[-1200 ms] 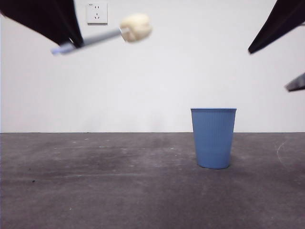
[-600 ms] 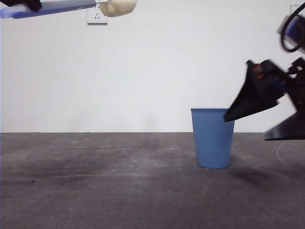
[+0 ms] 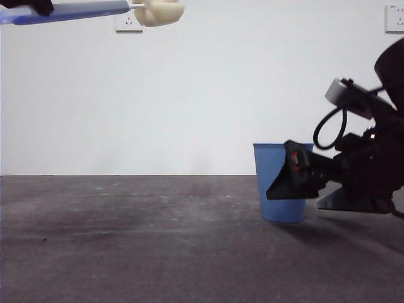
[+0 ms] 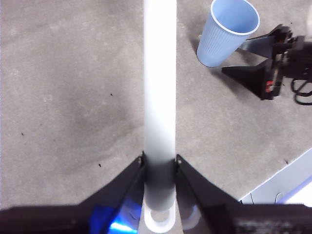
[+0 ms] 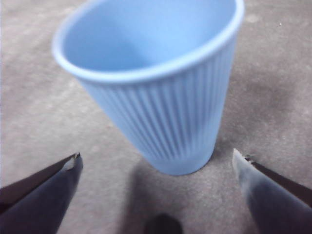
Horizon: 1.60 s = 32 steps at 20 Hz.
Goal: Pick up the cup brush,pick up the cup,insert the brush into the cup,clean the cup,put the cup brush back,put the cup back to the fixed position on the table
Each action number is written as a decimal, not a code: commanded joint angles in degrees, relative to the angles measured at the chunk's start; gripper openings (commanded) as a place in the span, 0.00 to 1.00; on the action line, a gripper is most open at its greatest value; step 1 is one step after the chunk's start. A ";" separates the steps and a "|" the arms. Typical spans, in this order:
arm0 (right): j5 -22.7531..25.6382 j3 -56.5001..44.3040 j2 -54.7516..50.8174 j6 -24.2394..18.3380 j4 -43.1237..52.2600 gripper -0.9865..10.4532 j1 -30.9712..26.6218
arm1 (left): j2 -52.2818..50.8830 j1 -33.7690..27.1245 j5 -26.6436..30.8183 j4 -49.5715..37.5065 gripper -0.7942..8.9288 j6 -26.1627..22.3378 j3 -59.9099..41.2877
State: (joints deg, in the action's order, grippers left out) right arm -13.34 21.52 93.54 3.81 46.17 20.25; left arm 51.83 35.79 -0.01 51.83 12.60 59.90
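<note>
The blue ribbed cup (image 3: 276,189) stands upright on the table (image 3: 139,246), right of centre. My right gripper (image 3: 293,197) has come in low from the right and is open. In the right wrist view its jaws stand wide apart on either side of the cup (image 5: 161,97) without touching it. High at the top left, the cup brush (image 3: 76,11) lies almost level, its cream sponge head (image 3: 161,11) pointing right. My left gripper (image 4: 159,165) is shut on the brush's grey handle (image 4: 159,83) near its hooked end. The left wrist view also shows the cup (image 4: 226,34) and the right gripper (image 4: 263,73).
A white wall with power sockets (image 3: 128,23) rises behind the table. A white edge (image 4: 287,185) shows at one corner of the left wrist view. Bare scuffed tabletop stretches left of the cup.
The right arm has dropped from the upper right to table level and brought its open jaws up to the cup. The brush rose to the top left, then held still.
</note>
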 commanded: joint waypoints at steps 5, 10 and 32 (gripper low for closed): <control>0.24 1.33 8.09 -0.39 10.19 0.58 0.15 | -0.17 0.20 -0.15 -0.31 0.07 -0.63 -0.24; 0.24 5.07 12.22 -0.17 12.28 0.58 0.17 | -0.17 0.20 -0.13 -0.24 0.07 -0.63 -0.24; 2.58 7.48 -11.87 -3.17 -24.09 0.08 3.52 | -0.15 0.07 4.48 5.14 0.07 -14.45 -0.24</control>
State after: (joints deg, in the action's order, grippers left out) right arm -10.74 28.64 82.43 1.98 22.57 23.68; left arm 51.83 35.79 4.34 57.17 1.10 59.90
